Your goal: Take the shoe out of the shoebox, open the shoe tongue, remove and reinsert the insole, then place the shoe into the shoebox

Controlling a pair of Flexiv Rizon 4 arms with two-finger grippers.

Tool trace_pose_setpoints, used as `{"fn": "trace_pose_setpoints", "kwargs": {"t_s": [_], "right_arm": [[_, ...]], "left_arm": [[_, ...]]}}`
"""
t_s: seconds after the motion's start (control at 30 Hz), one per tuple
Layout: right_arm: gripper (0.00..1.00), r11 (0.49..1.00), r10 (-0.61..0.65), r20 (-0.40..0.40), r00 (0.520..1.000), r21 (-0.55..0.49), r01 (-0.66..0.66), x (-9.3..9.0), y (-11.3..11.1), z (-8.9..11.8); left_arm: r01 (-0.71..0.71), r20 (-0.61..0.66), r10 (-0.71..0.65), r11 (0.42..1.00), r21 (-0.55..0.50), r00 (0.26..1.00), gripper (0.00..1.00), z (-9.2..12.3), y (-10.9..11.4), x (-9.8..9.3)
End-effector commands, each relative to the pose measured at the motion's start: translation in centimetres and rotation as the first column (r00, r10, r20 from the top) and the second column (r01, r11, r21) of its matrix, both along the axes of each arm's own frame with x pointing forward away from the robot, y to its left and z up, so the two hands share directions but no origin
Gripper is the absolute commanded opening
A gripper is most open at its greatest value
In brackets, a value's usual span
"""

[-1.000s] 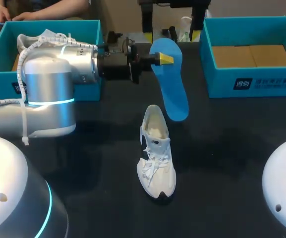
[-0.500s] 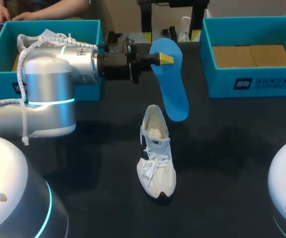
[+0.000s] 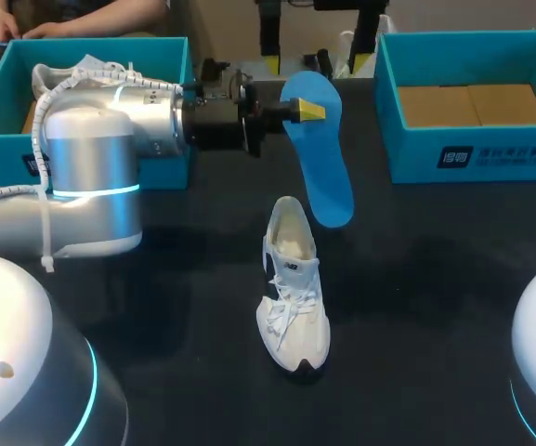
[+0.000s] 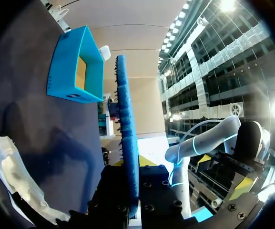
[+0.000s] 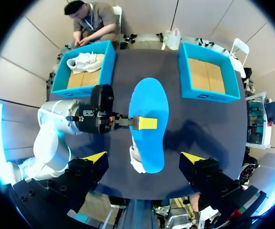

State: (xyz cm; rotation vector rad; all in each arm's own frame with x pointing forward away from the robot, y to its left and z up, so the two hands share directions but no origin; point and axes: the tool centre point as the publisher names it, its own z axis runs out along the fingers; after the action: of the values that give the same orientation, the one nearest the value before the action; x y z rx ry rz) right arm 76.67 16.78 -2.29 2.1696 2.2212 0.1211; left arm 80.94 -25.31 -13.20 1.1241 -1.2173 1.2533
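A blue insole point(image 3: 321, 158) hangs tilted above the table, its lower end just over the heel of the white shoe point(image 3: 294, 288). My left gripper point(image 3: 308, 111) is shut on the insole's upper part, one yellow tip lying across its face. The left wrist view shows the insole point(image 4: 127, 138) edge-on, with the shoe point(image 4: 11, 174) at the lower left. The shoe stands upright on the dark table, toe toward me. My right gripper point(image 5: 144, 157) hovers high over the table, open and with nothing in it, looking down on the insole point(image 5: 149, 102) and the shoe point(image 5: 135, 162) half hidden beneath it.
A blue shoebox point(image 3: 170, 56) at the back left holds another white shoe point(image 5: 86, 62). A second blue shoebox point(image 3: 453, 153) at the back right shows only its cardboard floor. My left arm's big silver joint point(image 3: 91, 167) takes up the left of the table.
The left arm, insole and shoe have stayed still. The right arm has shifted a little: its base joint slid toward the right edge and its fingers moved slightly left.
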Motion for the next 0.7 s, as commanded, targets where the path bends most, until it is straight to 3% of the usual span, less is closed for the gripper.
{"fn": "trace_pose_setpoints", "kwargs": {"t_s": [0.03, 0.13, 0.47, 0.7], "right_arm": [[1.0, 0.999, -0.007, 0.028, 1.0, 0.052, 0.005, -0.6, -1.4, -0.3], [1.0, 0.997, -0.01, 0.041, 0.999, 0.076, 0.007, -0.7, -2.0, -0.2], [1.0, 0.956, -0.034, 0.137, 0.99, 0.292, -0.008, -1.2, -3.8, -0.5], [1.0, 0.933, 0.0, 0.123, 0.992, 0.357, -0.044, -1.4, -4.9, -0.8]], "left_arm": [[0.0, 0.0, 0.0, 1.0, -0.001, 1.0, 0.0, 0.0, 0.0, 0.0], [0.0, 0.0, 0.0, 1.0, -0.001, 1.0, 0.0, 0.0, 0.0, 0.0], [0.0, 0.0, 0.0, 1.0, -0.001, 1.0, 0.0, 0.0, 0.0, 0.0], [0.0, 0.0, 0.0, 1.0, -0.001, 1.0, 0.0, 0.0, 0.0, 0.0]]}}
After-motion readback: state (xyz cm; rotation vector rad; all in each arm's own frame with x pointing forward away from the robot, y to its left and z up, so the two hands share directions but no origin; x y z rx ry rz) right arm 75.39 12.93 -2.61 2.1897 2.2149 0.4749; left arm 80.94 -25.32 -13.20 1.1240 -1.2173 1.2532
